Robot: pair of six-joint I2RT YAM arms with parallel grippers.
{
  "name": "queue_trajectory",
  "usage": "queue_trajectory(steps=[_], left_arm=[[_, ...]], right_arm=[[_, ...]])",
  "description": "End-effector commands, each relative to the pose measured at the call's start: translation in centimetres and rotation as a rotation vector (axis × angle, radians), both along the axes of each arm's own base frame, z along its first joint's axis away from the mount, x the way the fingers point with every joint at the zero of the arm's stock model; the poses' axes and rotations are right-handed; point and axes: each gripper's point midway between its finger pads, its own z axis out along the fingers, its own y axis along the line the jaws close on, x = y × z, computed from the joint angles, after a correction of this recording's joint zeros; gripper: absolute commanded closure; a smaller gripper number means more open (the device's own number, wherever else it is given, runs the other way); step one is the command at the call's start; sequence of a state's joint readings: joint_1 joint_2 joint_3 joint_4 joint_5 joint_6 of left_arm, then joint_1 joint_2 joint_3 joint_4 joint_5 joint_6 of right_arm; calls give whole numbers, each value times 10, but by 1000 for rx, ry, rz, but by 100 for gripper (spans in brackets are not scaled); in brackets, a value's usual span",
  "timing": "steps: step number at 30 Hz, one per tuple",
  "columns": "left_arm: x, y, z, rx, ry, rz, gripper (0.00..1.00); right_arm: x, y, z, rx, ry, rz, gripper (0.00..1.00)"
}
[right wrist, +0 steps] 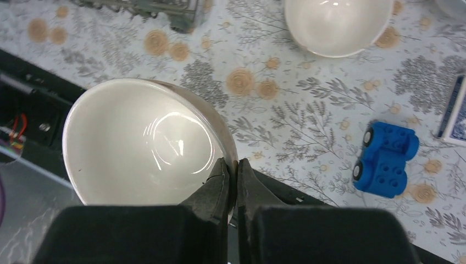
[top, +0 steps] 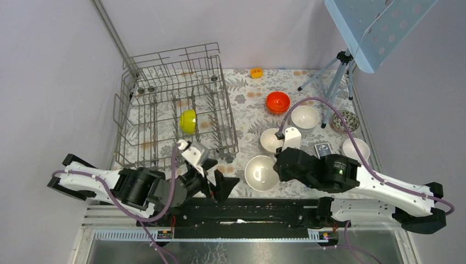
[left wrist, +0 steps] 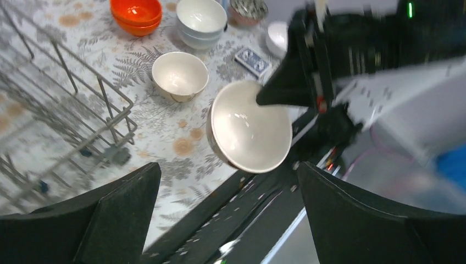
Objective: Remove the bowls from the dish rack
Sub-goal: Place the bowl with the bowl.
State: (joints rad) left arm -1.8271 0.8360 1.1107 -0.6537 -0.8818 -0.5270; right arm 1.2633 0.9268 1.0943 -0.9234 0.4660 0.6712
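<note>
The grey wire dish rack (top: pixel 230 118) stands at the back left with one yellow-green bowl (top: pixel 188 121) resting among its tines. My right gripper (right wrist: pixel 232 170) is shut on the rim of a cream bowl (right wrist: pixel 143 143), which hangs tilted over the table's near edge (top: pixel 260 172). My left gripper (left wrist: pixel 228 168) is open and empty just left of that bowl (left wrist: pixel 250 127), off the rack's near right corner (left wrist: pixel 66 104). On the patterned cloth sit orange-red bowls (top: pixel 277 102), a white bowl stack (top: pixel 305 116), another cream bowl (top: pixel 271 139), a dark patterned bowl (top: pixel 346 120) and a white bowl (top: pixel 355 148).
A blue toy car (right wrist: pixel 384 158) and a blue card box (top: pixel 323 148) lie right of the held bowl. A small orange object (top: pixel 256 72) sits at the back. A tripod (top: pixel 340 77) stands at the back right. The black base rail (top: pixel 258 212) runs along the near edge.
</note>
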Motion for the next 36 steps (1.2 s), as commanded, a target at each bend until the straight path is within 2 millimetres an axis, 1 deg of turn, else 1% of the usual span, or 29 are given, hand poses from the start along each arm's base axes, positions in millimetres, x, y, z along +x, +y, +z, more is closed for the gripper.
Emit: queue_trajectory(steps=[1,5,6,7,10,13,16,19,21,23,30,36], left_arm=[[21,-6,11,-343,261,317,1],[23,-20,1,-369,323,417,1],[26,-22,-2,-364,333,446,1],[33,-23,-5,-357,349,487,1],[54,-33,-30,-259,412,555,1],[66,-42,-54,-189,477,572,1],[70,-45,-61,-192,495,575,3],[74,-45,-65,-186,487,582,13],[76,-45,-71,-165,484,590,25],[76,-47,-78,-146,484,594,34],[77,-46,-99,-75,463,616,53],[79,-45,-105,-50,448,633,66]], right_arm=[[24,-8,15,82,-97,-181,100],[31,-6,18,103,-118,-233,100],[32,-4,18,108,-120,-241,100],[34,-2,18,111,-124,-247,100],[38,4,19,116,-132,-256,100],[40,10,19,115,-136,-262,100],[42,12,22,126,-141,-273,100],[44,14,24,135,-147,-282,100],[45,16,25,136,-145,-283,100],[45,18,25,140,-141,-282,100],[44,22,25,155,-133,-279,100],[44,24,30,175,-129,-276,100]])
